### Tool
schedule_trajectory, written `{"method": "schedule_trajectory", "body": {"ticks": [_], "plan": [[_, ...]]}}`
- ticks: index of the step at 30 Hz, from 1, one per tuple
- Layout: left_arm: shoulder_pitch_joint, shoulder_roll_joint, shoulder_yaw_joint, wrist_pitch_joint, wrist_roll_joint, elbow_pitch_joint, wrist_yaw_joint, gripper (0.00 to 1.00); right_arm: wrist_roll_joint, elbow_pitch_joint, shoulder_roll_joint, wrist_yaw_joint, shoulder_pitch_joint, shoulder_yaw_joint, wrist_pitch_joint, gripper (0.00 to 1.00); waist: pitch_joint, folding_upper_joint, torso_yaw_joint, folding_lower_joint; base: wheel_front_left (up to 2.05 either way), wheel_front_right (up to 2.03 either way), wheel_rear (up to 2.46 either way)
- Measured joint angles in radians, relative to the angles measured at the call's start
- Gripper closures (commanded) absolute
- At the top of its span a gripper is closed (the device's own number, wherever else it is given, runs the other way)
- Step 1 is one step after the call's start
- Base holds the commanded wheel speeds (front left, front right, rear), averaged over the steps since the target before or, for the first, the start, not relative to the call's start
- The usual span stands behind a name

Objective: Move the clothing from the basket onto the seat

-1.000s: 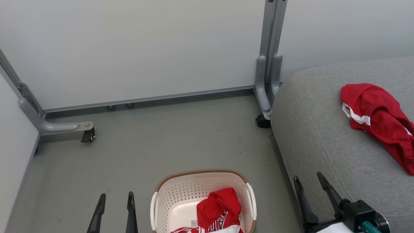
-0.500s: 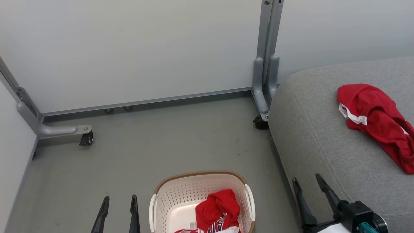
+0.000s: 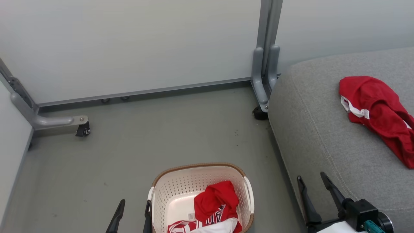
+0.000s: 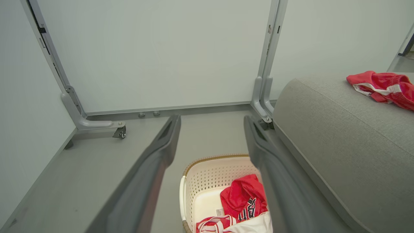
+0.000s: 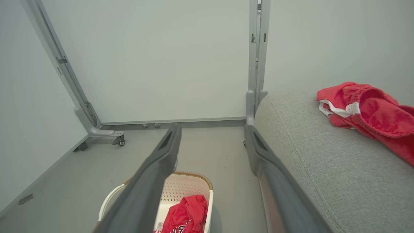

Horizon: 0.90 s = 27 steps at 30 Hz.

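The cream basket (image 3: 168, 191) with a brown rim stands on the floor at the bottom middle of the head view, and red clothing (image 3: 217, 202) with white trim lies bunched inside it. A second red garment (image 3: 376, 108) lies on the grey seat (image 3: 323, 136) at the right. My left gripper (image 3: 135, 206) is open, just left of the basket, empty. My right gripper (image 3: 312, 181) is open over the seat's front corner, empty. In the left wrist view, the basket (image 4: 207, 168) and its clothing (image 4: 242, 197) lie below my fingers. The right wrist view shows the basket (image 5: 190, 186) and the garment (image 5: 365, 111) on the seat.
Pale partition panels stand behind, on grey metal legs with castors: one leg (image 3: 55, 121) at the left, another leg (image 3: 263, 84) against the seat's corner. Grey floor (image 3: 161, 136) stretches between the panels and the basket.
The head view has shifted, so the basket and floor now sit slightly higher. My left gripper has moved right, closer to the basket's left rim. Both grippers stay open.
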<state>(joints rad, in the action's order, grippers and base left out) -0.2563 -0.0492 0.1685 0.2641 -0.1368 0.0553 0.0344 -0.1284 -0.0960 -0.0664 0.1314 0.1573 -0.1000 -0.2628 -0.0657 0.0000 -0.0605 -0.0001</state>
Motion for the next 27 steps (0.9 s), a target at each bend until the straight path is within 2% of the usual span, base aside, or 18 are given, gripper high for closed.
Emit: {"method": "schedule_trajectory", "body": {"ticks": [7,13,17,19,27], "plan": [[0.159,-0.001,0.05,0.0,0.023,0.127,0.056,0.0,0.002,0.038,-0.008,0.0,-0.072,0.04,0.0,0.0,0.095,0.0,-0.014,0.0,0.0,0.0,0.0],[0.418,-0.026,0.136,0.0,0.086,0.362,0.084,0.0,0.002,0.079,-0.008,0.0,-0.194,0.076,0.0,0.0,0.235,0.0,-0.026,0.0,0.0,0.0,0.0],[0.607,-0.039,0.264,-0.027,0.104,0.55,0.093,0.0,0.003,0.108,-0.007,0.0,-0.274,0.105,0.0,0.0,0.345,0.0,-0.037,0.0001,0.0,0.0,0.0],[0.713,-0.048,0.375,-0.068,0.086,0.639,0.093,0.0,0.007,0.12,-0.007,0.0,-0.309,0.114,0.0,0.0,0.404,0.0,-0.043,0.0001,0.0,0.0,0.0],[1.029,-0.057,0.726,-0.191,-0.007,0.871,0.095,0.0,0.018,0.156,-0.004,0.0,-0.393,0.103,0.0,0.0,0.615,0.0,-0.071,0.0002,0.0,0.0,0.0]]}}
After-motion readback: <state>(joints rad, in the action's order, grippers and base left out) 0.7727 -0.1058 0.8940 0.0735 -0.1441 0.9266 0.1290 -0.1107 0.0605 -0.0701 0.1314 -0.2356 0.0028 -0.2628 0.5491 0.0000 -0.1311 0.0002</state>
